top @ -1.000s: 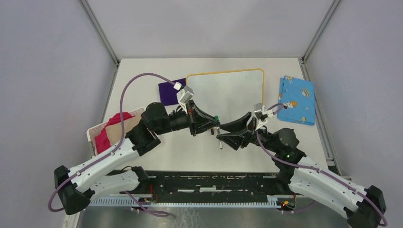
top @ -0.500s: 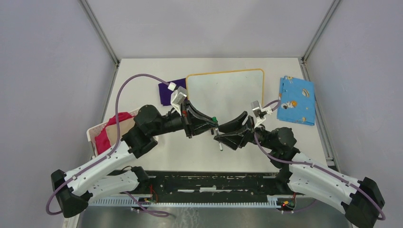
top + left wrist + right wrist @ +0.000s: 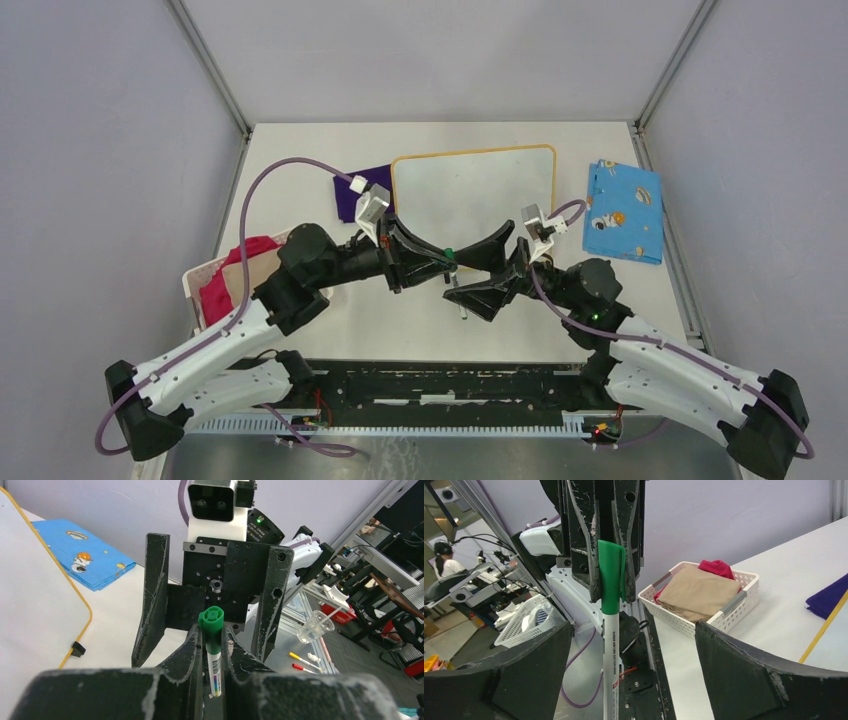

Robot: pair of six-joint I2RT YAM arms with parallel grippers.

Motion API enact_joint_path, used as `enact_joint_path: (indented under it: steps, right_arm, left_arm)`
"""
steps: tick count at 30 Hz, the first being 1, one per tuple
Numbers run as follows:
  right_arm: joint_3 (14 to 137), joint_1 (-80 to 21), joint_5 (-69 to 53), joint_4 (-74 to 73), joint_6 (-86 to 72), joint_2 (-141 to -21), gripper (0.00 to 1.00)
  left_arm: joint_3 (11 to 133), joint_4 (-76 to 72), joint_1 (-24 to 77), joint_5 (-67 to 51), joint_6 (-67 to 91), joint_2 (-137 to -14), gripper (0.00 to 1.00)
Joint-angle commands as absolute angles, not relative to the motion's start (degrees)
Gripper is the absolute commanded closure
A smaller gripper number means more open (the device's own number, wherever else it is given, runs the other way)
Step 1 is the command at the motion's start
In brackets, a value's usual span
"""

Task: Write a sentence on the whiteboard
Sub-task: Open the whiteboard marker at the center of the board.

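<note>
Your left gripper [image 3: 212, 635] pinches the marker [image 3: 610, 605] by its cap, right gripper [image 3: 631, 630] gapes around the barrel; close off-centre and it twists loose.

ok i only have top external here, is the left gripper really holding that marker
observer: yes, left wrist shows the left gripper shut on the marker, clamped crosswise between its fingers
operator: cap on or off
observer: on, right wrist shows the green cap with its clip, the left fingers pinching it there
operator: does the right gripper have it too
observer: no, the right gripper is open, its fingers wide to either side of the marker, not touching it
</note>
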State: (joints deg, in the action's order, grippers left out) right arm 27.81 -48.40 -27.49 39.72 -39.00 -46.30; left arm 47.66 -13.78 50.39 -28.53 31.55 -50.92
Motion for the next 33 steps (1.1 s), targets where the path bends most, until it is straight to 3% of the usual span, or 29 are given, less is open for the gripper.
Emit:
enact_joint_path:
  steps: [1,7,13,21,26,29,33]
  right_arm:
    - [33.1,-50.1,-22.0,28.8,-32.8,-43.9,0.02]
    - [34.0,-50.3,-11.9,16.3,-30.0,-37.2,0.02]
    - [39.2,-50.3,-3.7,2.0,-16.5,-34.3,0.02]
    - [36.0,-50.2,10.6,-0.6,-15.5,-35.0,0.11]
    - [36.3,-50.1,18.3,-2.0,-13.2,-34.0,0.11]
    - [37.0,-50.2,15.9,-1.3,-10.3,-33.2,0.11]
    - [43.1,-50.2,2.6,-2.9,-7.8,-35.2,0.11]
  left_arm:
    - [48.5,-15.4,50.6,-25.6,33.1,-49.2,0.98]
    - [50.3,-12.5,50.6,-19.2,31.4,-48.0,0.98]
    - [50.5,-10.6,50.6,-14.1,30.0,-46.5,0.98]
    - [51.1,-9.6,50.6,-13.7,29.9,-46.5,0.98]
    - [51.5,-7.9,50.6,-12.7,28.7,-46.2,0.98]
    - [51.8,-7.2,50.6,-12.0,28.1,-45.8,0.98]
    - [52.0,-6.9,50.6,-11.5,27.7,-45.3,0.98]
